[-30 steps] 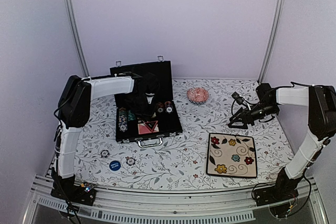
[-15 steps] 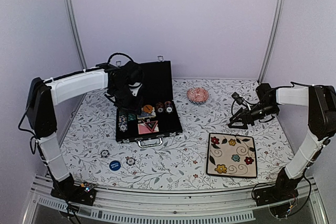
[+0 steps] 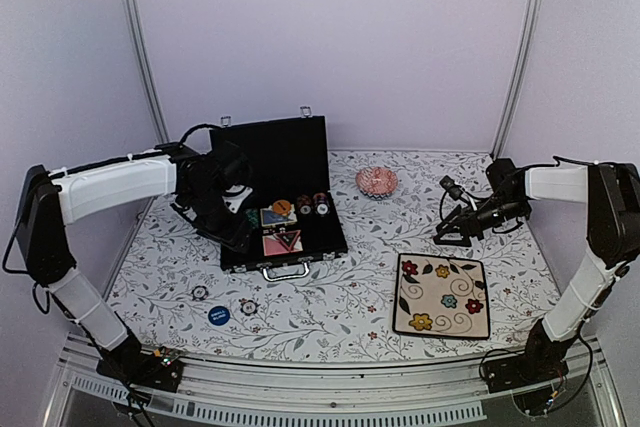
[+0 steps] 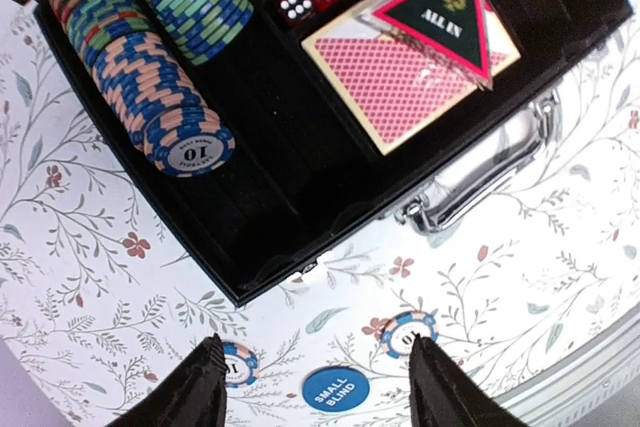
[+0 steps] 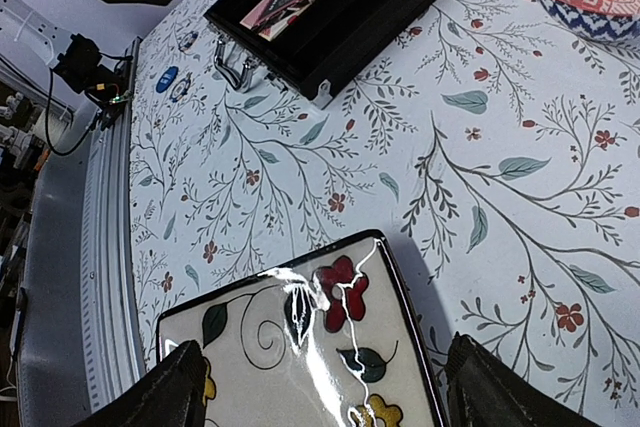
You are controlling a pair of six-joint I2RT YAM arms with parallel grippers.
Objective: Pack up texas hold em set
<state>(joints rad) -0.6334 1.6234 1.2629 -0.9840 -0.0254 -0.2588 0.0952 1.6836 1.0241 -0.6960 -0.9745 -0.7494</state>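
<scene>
A floral cloth (image 3: 330, 292) covers the table. The open case (image 3: 290, 152) sits centre-left in the top view, holding chips (image 4: 170, 97) and cards (image 4: 400, 82). The left gripper (image 4: 318, 372), fingers apart and empty, hangs above the button (image 4: 335, 390). The right gripper (image 5: 330, 372), likewise apart, hovers over the plate (image 5: 290, 387).

Your left arm (image 3: 115, 187) and right arm (image 3: 555, 183) wear white shells between black joints, with black cables (image 3: 195, 130) looping near the wrists and tapered black fingers (image 4: 205, 387).

left pincer (image 4: 318, 392) spread apart, pointing down, right pincer (image 5: 330, 392) spread apart, both arms outstretched
</scene>
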